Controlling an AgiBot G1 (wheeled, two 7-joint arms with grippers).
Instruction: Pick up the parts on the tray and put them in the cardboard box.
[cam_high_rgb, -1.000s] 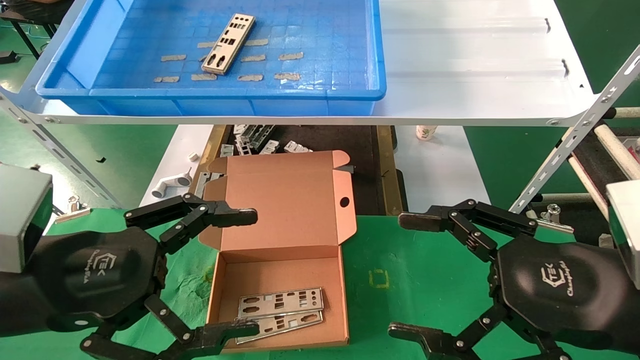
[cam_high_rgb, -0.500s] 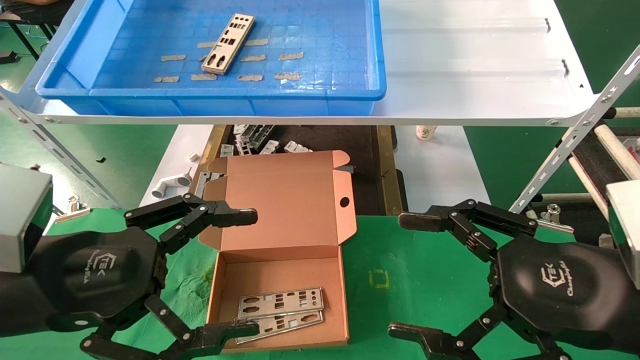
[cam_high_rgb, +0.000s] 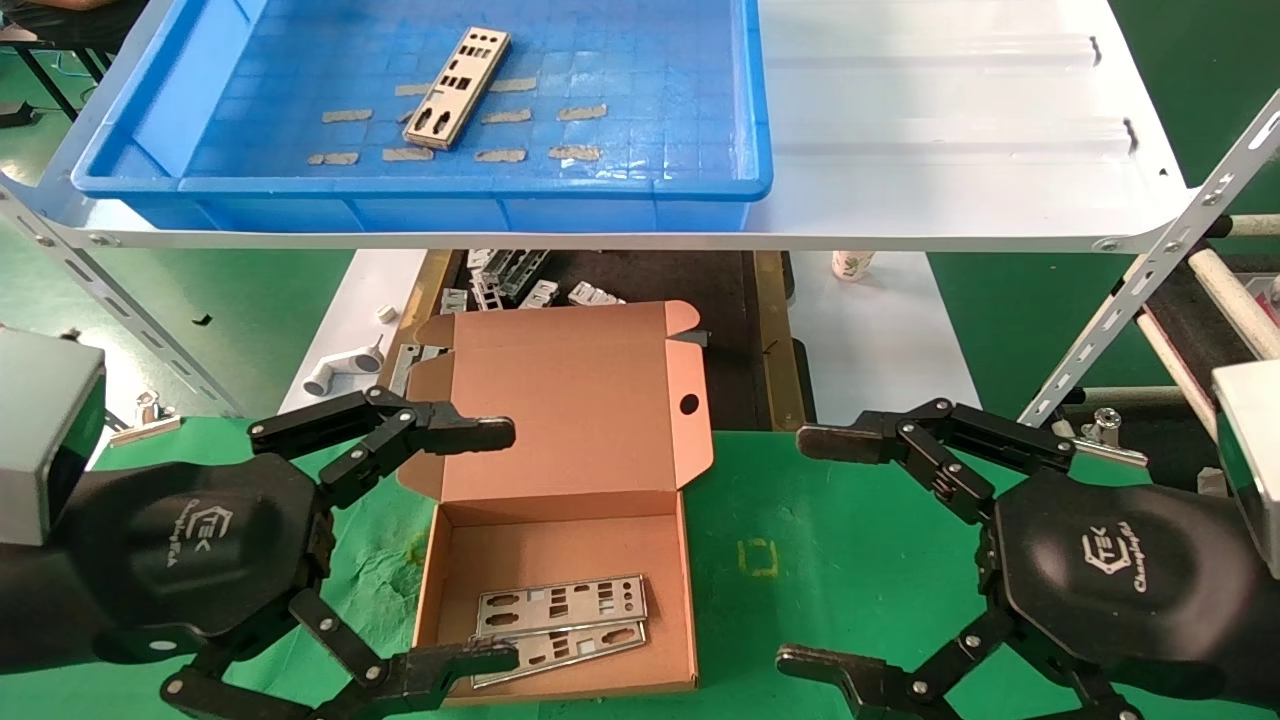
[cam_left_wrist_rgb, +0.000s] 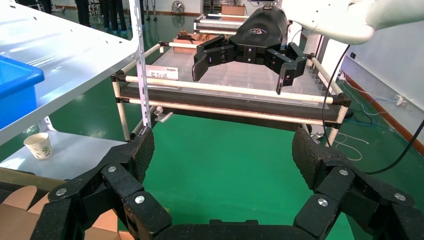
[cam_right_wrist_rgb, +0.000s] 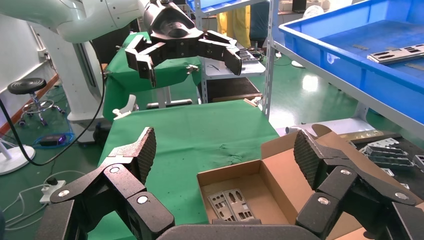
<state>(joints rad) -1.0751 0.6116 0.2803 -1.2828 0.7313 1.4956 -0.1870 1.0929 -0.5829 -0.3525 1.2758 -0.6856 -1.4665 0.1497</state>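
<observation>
One silver punched plate (cam_high_rgb: 458, 86) lies in the blue tray (cam_high_rgb: 600, 190) on the white shelf, also seen in the right wrist view (cam_right_wrist_rgb: 397, 54). Two more plates (cam_high_rgb: 560, 625) lie in the open cardboard box (cam_high_rgb: 560, 420) on the green table; they also show in the right wrist view (cam_right_wrist_rgb: 231, 205). My left gripper (cam_high_rgb: 495, 545) is open and empty at the box's left side. My right gripper (cam_high_rgb: 815, 550) is open and empty over the green cloth right of the box.
The white shelf board (cam_high_rgb: 950, 130) juts over the far side of the table on slotted metal struts (cam_high_rgb: 1150, 270). Small bent brackets (cam_high_rgb: 520, 280) and a white pipe piece (cam_high_rgb: 345, 365) lie beyond the box. A paper cup (cam_high_rgb: 850, 265) stands under the shelf.
</observation>
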